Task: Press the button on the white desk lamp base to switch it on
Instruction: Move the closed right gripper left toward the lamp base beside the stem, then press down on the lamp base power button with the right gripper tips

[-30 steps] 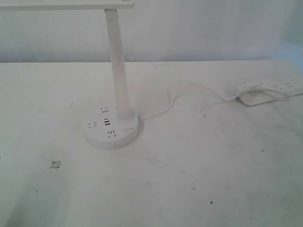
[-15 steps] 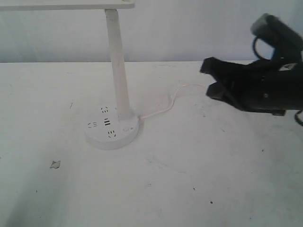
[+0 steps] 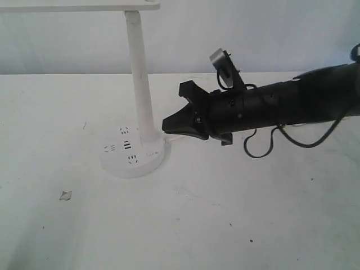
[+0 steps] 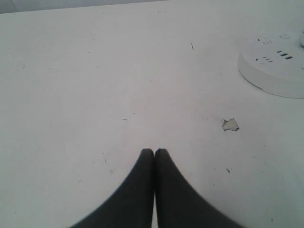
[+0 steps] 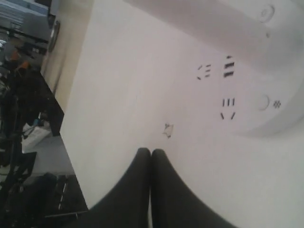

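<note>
The white desk lamp base [image 3: 133,160] lies left of centre on the table, with its slim stem [image 3: 140,84] rising from its back right. The button [image 3: 149,153] is a faint circle on the base's right side, and the right wrist view shows it as a round outline [image 5: 262,102] beside a small sun mark. My right gripper [image 3: 165,125] is shut and empty. It hovers just right of the base at stem height, apart from it, with its tips [image 5: 151,152] pressed together. My left gripper [image 4: 154,151] is shut over bare table, with the base [image 4: 273,71] off to one side.
A small torn scrap [image 3: 66,195] lies on the table in front of the base to the left. The lamp head [image 3: 79,5] overhangs the top left. My right arm [image 3: 292,104] stretches across from the right, with a black cable loop [image 3: 259,149] under it. The table edge [image 5: 71,147] shows in the right wrist view.
My right arm has come in from the right and swept left to the lamp base. It now covers the power strip and white cord.
</note>
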Robot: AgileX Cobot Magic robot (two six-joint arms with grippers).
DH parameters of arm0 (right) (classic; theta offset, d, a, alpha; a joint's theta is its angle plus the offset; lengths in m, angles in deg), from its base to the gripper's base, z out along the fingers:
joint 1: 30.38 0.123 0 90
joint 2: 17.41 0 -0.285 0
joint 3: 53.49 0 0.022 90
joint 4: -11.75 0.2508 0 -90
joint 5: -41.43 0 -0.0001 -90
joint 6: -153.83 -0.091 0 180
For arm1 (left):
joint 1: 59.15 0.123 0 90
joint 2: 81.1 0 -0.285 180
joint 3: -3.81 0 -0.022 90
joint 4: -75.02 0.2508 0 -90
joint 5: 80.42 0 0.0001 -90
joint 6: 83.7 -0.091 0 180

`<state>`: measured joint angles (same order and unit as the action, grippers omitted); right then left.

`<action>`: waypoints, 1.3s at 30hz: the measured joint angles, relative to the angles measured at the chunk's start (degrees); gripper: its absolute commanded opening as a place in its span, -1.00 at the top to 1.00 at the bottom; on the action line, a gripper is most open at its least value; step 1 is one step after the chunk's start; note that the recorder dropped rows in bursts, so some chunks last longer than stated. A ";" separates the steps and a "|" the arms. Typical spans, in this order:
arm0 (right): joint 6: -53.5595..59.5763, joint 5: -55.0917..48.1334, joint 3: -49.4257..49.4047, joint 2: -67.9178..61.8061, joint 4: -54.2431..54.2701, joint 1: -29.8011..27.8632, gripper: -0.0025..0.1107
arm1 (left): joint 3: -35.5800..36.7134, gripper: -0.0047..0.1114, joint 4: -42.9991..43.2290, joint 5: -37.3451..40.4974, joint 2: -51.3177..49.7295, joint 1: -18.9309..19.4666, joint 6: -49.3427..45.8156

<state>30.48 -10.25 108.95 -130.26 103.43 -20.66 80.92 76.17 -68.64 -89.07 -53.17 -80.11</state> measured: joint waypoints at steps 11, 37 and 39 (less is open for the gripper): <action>6.62 0.05 6.60 -13.90 7.99 1.03 0.96 | 0.00 0.92 0.00 0.00 0.00 0.00 0.00; 6.95 10.39 14.56 -20.82 2.54 6.21 0.96 | 0.00 0.92 0.00 0.00 0.00 0.00 0.00; 6.95 10.97 15.02 -20.95 2.54 6.21 0.96 | 0.00 0.92 0.00 0.00 0.00 0.00 0.00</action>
<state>37.43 0.72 123.97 -151.21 105.97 -14.45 80.92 76.17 -68.64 -89.07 -53.17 -80.11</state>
